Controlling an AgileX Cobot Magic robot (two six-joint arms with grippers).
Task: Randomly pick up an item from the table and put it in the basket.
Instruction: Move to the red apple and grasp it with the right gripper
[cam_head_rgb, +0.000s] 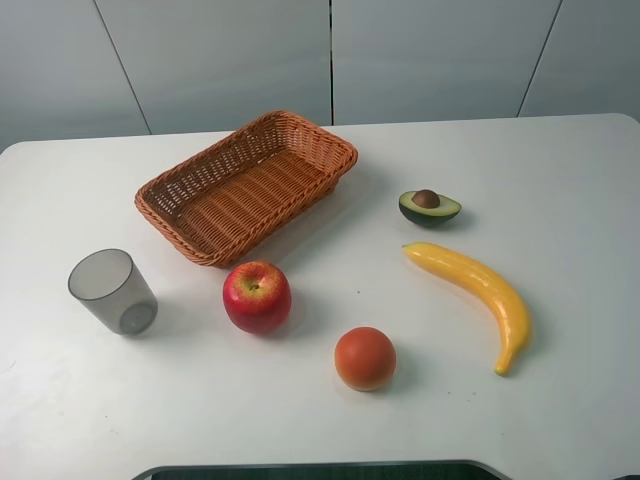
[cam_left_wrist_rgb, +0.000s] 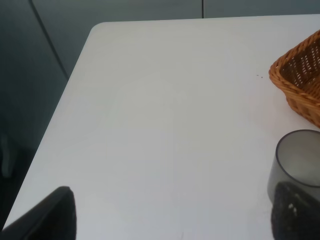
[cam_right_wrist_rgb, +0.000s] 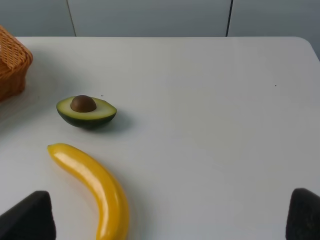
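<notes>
Sitting just beside the wicker basket (cam_head_rgb: 200, 152), your red apple (cam_head_rgb: 257, 296) is untouched. Left gripper (cam_left_wrist_rgb: 172, 217) and right gripper (cam_right_wrist_rgb: 167, 215) gape empty.

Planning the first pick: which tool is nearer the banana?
Right. The banana lies just ahead of the right tool; the left tool is over by the grey cup.

Left pincer (cam_left_wrist_rgb: 170, 215): black matte fingertips (cam_left_wrist_rgb: 47, 217), one pad dotted. Right pincer (cam_right_wrist_rgb: 165, 217): black blunt fingertips (cam_right_wrist_rgb: 27, 217).
</notes>
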